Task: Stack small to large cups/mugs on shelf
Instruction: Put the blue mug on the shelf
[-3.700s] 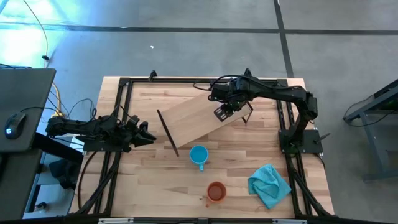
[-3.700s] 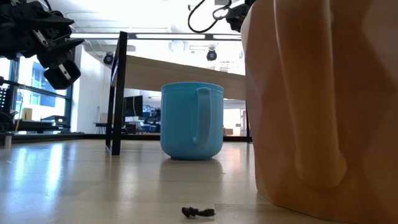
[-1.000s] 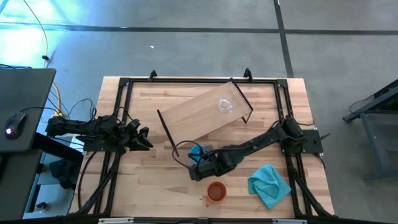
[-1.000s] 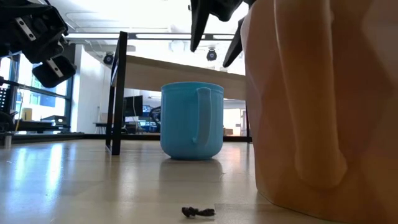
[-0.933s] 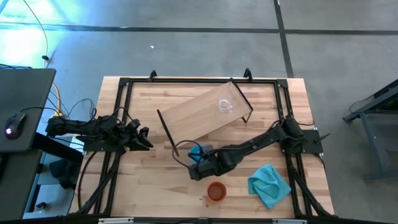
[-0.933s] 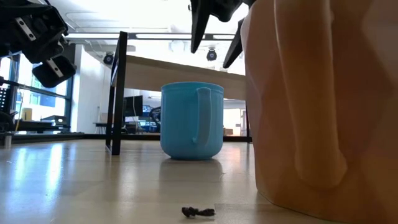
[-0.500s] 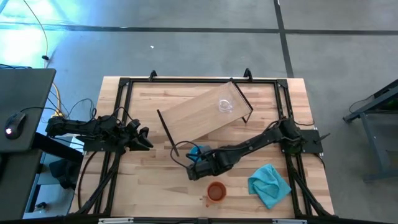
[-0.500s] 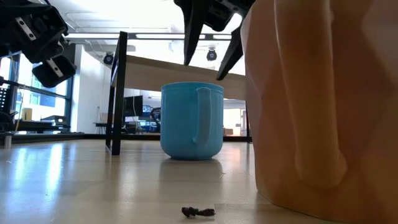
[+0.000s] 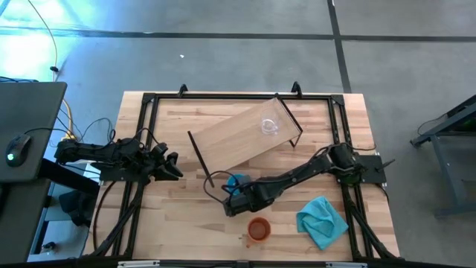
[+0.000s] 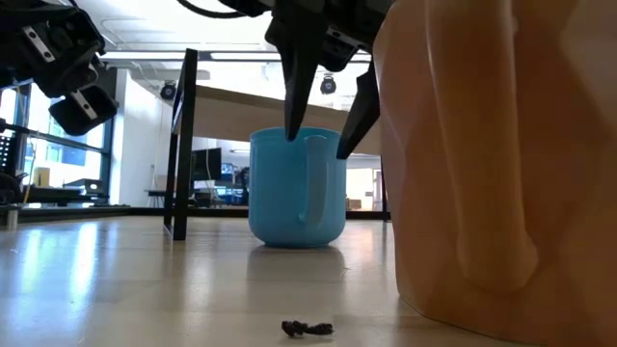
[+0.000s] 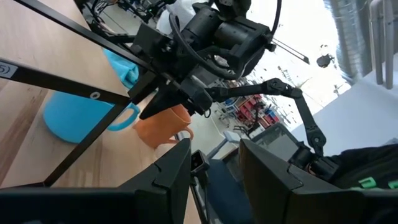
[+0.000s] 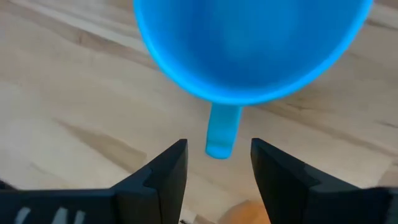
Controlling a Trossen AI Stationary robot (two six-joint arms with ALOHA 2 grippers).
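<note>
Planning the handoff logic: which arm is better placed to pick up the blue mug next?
The right. The right gripper is open, its fingers straddling the handle of the blue mug. The left gripper waits by the table's left edge, away from the mug.

clear cup [image 9: 268,126] on shelf [image 9: 242,139], blue mug [image 10: 297,188] upright

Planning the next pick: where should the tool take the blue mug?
By its handle, from above. The blue mug stands upright with the handle sticking out sideways, and the open right tool already straddles that handle.
</note>
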